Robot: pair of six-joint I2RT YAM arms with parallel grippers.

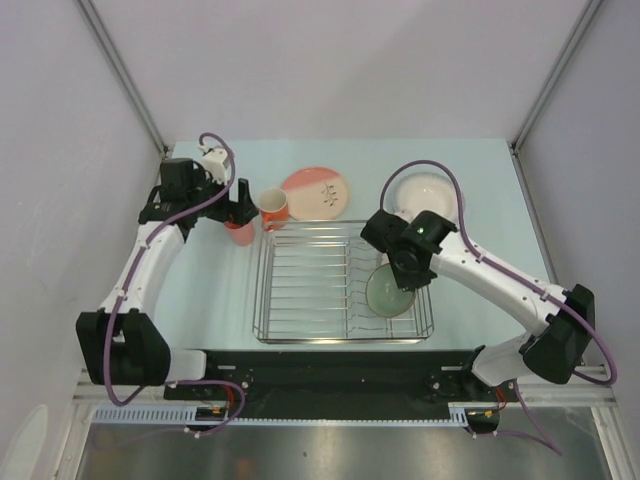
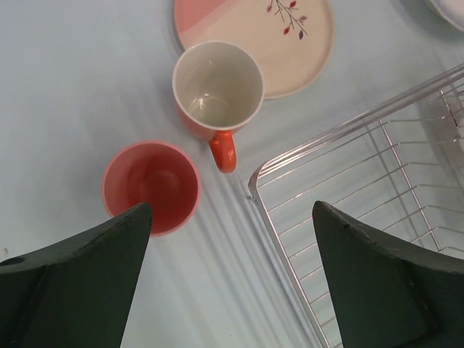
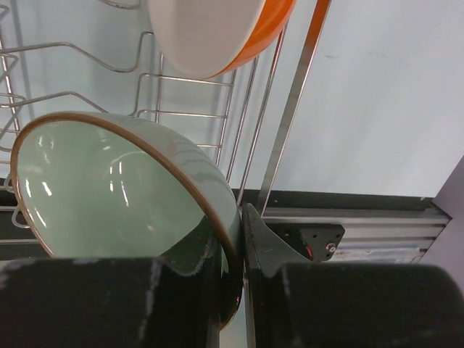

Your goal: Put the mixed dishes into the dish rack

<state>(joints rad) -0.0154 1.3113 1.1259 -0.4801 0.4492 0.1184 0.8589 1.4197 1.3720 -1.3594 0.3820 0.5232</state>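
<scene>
My right gripper (image 3: 235, 246) pinched the pale green bowl (image 3: 109, 196) by its rim, tilted on edge at 3 o'clock in the dish rack (image 1: 310, 280), orange bowl (image 3: 217, 29) beyond at 12; my left gripper (image 2: 230, 210) hung spread, pink tumbler (image 2: 151, 185) at its 6 o'clock, nearest that arm.

Each white-linked arm (image 1: 150, 265) carries purple cables (image 1: 430, 164); left end effector (image 2: 232, 290) and right end effector (image 3: 235, 250) are black.
</scene>
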